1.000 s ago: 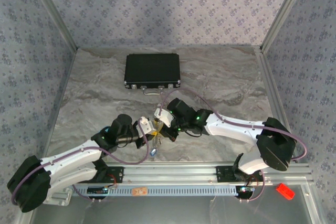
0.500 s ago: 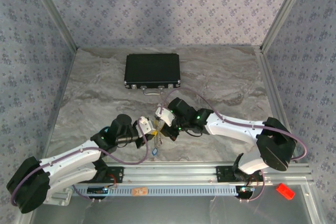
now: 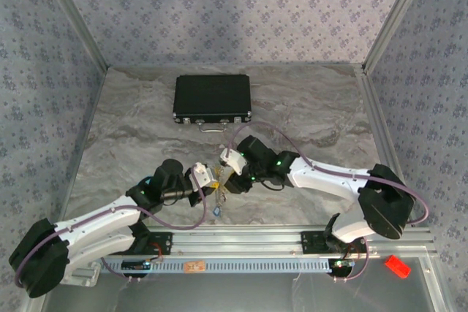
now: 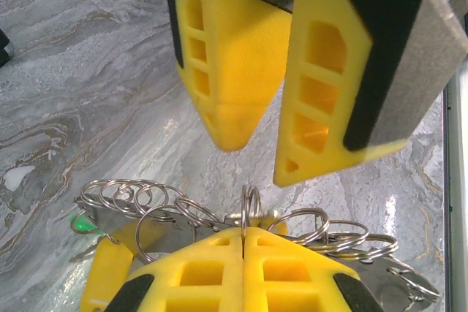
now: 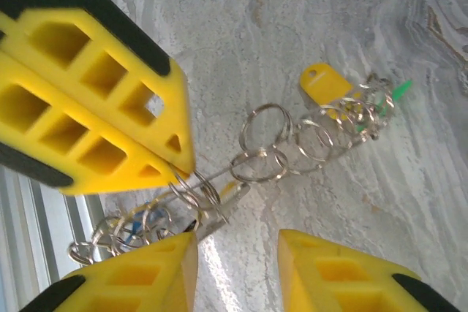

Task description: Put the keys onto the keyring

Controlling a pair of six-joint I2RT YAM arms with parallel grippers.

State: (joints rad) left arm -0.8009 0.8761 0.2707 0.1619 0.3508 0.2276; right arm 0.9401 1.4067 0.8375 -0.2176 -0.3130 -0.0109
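My left gripper [image 4: 243, 230] is shut on one ring of the keyring [image 4: 175, 206], a chain of thin silvery rings held just above the marble table. The chain's green tag [image 4: 84, 221] hangs at one end and its blue tag [image 5: 135, 235] at the other. A key with a yellow head [image 5: 325, 82] hangs near the green tag [image 5: 398, 91]. Another flat metal key [image 5: 219, 210] dangles by the pinched ring. My right gripper [image 5: 238, 242] is open right in front of the left gripper [image 5: 179, 169], with nothing between its fingers. From the top view, both grippers [image 3: 213, 175] [image 3: 230, 168] meet mid-table.
A black case [image 3: 213, 98] lies shut at the back of the marble table [image 3: 314, 107]. Patterned walls stand on three sides. A metal rail [image 3: 248, 239] runs along the near edge, with a small red object [image 3: 397, 266] beyond it at the right.
My right gripper has shifted slightly to the right and a little farther from the pinched ring. The left gripper has held still, and the dangling chain has swung a touch.
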